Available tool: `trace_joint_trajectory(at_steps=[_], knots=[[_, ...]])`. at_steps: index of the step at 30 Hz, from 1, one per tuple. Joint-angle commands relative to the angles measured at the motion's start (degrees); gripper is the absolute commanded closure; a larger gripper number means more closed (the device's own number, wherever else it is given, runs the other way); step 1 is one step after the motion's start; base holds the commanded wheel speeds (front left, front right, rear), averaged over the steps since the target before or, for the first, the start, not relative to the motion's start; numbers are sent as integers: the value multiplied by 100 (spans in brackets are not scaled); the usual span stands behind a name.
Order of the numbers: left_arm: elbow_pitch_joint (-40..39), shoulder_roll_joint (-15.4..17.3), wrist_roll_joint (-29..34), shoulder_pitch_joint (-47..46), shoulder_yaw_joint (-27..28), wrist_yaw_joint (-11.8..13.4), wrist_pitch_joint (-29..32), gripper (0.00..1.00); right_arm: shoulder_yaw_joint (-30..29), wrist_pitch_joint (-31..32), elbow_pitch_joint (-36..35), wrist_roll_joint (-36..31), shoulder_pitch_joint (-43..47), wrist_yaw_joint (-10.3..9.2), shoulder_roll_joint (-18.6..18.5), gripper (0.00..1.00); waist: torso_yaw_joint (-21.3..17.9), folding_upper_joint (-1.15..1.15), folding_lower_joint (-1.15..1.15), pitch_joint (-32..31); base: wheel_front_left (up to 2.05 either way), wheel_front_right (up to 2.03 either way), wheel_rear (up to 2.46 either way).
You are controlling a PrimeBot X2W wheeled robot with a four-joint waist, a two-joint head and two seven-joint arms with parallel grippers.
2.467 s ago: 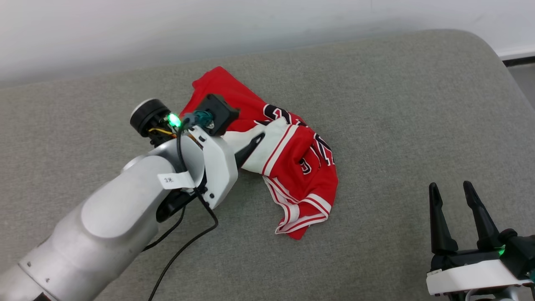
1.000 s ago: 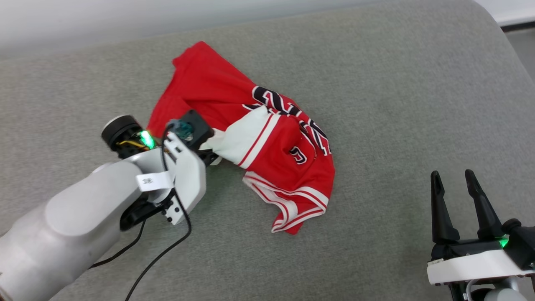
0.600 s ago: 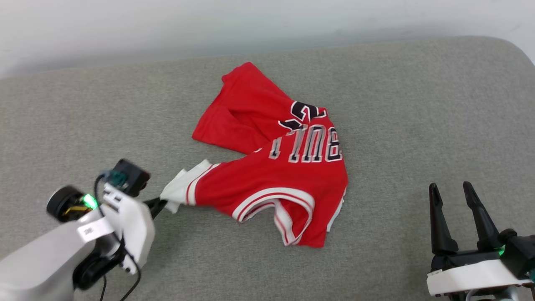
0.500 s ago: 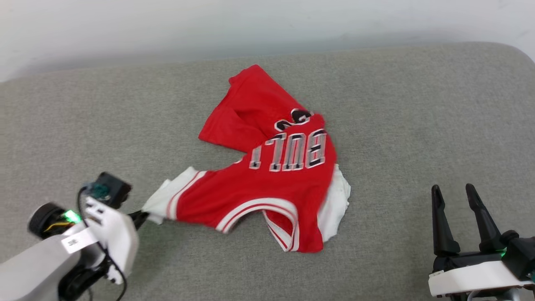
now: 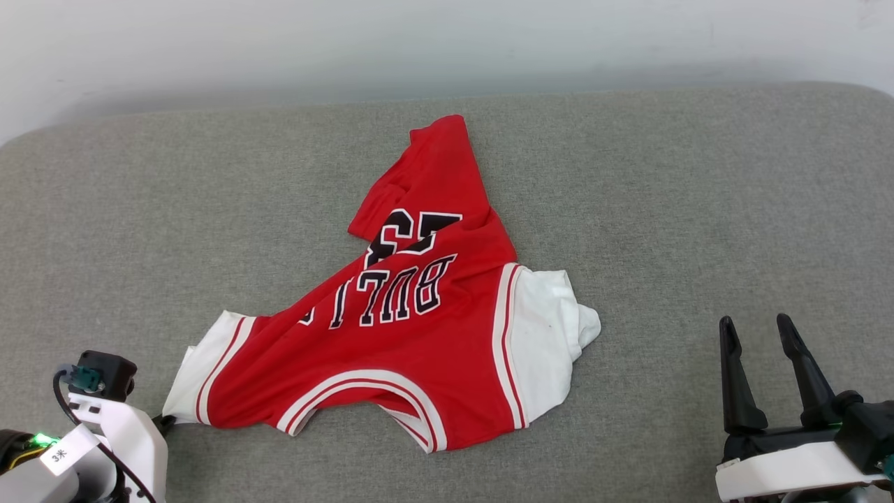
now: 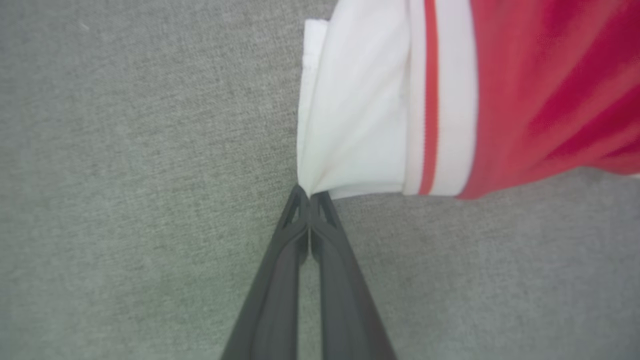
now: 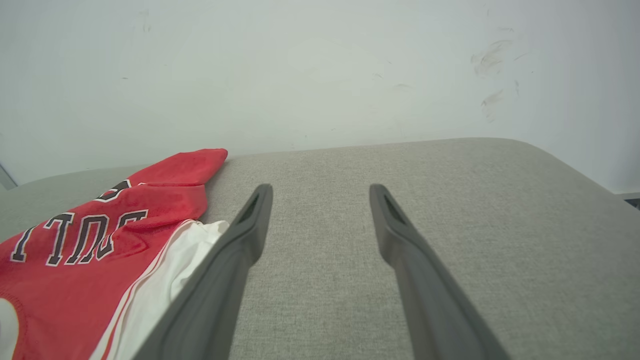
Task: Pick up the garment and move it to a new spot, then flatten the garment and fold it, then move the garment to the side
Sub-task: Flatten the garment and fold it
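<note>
The garment (image 5: 412,335), a red jersey with white sleeves and black "BULLS 23" lettering facing up, lies spread on the grey cushion (image 5: 698,209). Its lower part is folded and bunched toward the back. My left gripper (image 6: 310,192) is shut on the corner of the white left sleeve (image 6: 355,125); in the head view its fingertips (image 5: 166,420) sit at the sleeve's near corner. My right gripper (image 5: 761,325) stands open at the lower right, apart from the garment (image 7: 100,235), with nothing between its fingers (image 7: 255,215).
A pale wall (image 5: 447,42) runs behind the cushion's far edge. The cushion's rounded right corner (image 5: 866,98) is at the upper right. Bare grey fabric lies to the right of the jersey and between the fingers of my right gripper.
My left gripper has dragged the sleeve toward the near left, pulling the jersey open and flatter with the lettering now showing. The head camera shifted as well. The right gripper has stayed put.
</note>
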Motion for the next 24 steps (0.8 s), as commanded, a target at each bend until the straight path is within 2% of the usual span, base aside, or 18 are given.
trace_joint_trajectory(at_steps=[1,3,5,8,13,19,24], knots=[[145,-113,-53,194,-66,-39,-5,100,-10,-11,17,-12,-14,-4,6,0,8,0,1,-23,0,0,0],[244,-279,-71,182,-4,-81,-193,100,-35,-11,26,-62,12,-4,6,0,38,0,1,-72,0,0,0],[302,-391,-37,130,98,-60,-468,0,-51,-11,-9,-139,-6,-4,6,0,71,0,1,-137,0,0,0],[274,-510,87,49,260,118,-1031,0,-117,-11,-106,-290,-117,-4,5,0,133,0,1,-270,0,0,0],[-10,-592,276,142,509,568,-1859,0,-201,-11,-357,-663,-390,-4,-34,0,261,0,1,-472,0,0,0],[-621,-718,554,425,981,1265,-2185,0,-105,-11,-516,-783,-971,-4,-478,0,419,0,1,-623,0,0,0],[-1330,-975,1302,900,1909,1834,-2202,0,262,-11,-166,-707,-1489,-5,-1107,0,572,0,1,-653,0,0,0]])
